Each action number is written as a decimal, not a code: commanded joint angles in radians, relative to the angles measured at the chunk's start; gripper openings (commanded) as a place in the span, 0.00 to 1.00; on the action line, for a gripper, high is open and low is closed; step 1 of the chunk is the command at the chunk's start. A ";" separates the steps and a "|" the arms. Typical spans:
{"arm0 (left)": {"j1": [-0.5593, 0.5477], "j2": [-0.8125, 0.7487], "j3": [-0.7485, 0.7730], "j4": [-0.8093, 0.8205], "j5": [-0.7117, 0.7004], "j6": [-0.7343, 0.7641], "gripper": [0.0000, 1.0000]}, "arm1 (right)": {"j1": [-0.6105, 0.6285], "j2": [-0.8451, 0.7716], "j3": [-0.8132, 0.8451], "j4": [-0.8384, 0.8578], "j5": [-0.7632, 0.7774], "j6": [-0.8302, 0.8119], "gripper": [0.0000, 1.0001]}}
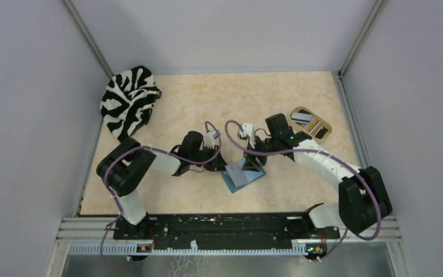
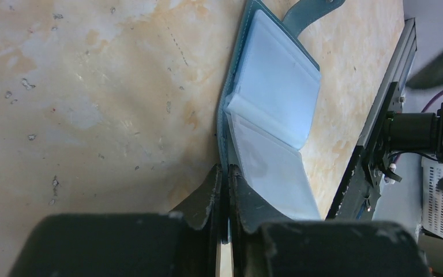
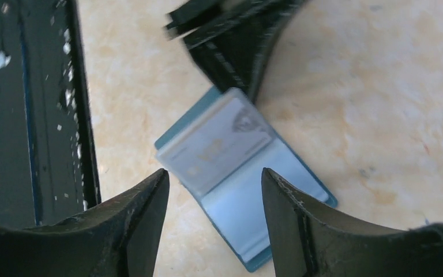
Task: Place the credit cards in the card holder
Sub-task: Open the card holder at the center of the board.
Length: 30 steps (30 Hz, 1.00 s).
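Note:
The teal card holder (image 1: 242, 176) lies open on the table, its pale blue slotted pockets (image 2: 277, 92) facing up. My left gripper (image 2: 224, 173) is shut on the card holder's teal cover edge, at its left side in the top view (image 1: 222, 164). My right gripper (image 3: 214, 171) hangs open just above the card holder (image 3: 248, 190), holding nothing. No credit card lies at the card holder's upper pocket; its pale, glossy sleeve only shows a tan reflection. Credit cards (image 1: 310, 121), dark, pale and orange, lie in the tray.
A beige oval tray (image 1: 329, 124) sits at the back right, near the right wall. A zebra-striped cloth (image 1: 128, 98) is bunched in the back left corner. The black rail (image 3: 40, 115) of the arm bases runs along the near table edge, close to the card holder.

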 commanded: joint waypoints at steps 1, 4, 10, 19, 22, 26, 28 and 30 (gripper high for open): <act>0.006 0.013 -0.013 0.030 0.026 0.000 0.11 | 0.070 -0.048 -0.096 0.019 -0.128 -0.358 0.63; 0.006 0.014 -0.015 0.034 0.027 -0.002 0.11 | 0.117 -0.028 -0.109 0.062 -0.057 -0.341 0.66; 0.006 0.015 -0.014 0.037 0.029 -0.002 0.11 | 0.198 0.059 -0.084 0.125 0.143 -0.232 0.66; 0.006 0.014 -0.018 0.044 0.033 -0.002 0.11 | 0.277 0.158 -0.047 0.144 0.288 -0.145 0.66; 0.006 0.014 -0.018 0.046 0.034 -0.001 0.11 | 0.278 0.164 -0.038 0.144 0.309 -0.129 0.61; 0.006 0.015 -0.019 0.048 0.038 -0.002 0.11 | 0.278 0.161 -0.030 0.139 0.319 -0.121 0.50; 0.007 0.014 -0.019 0.049 0.039 0.000 0.11 | 0.279 0.162 -0.026 0.136 0.326 -0.120 0.48; 0.007 0.015 -0.020 0.050 0.039 -0.002 0.11 | 0.278 0.163 -0.024 0.130 0.323 -0.119 0.49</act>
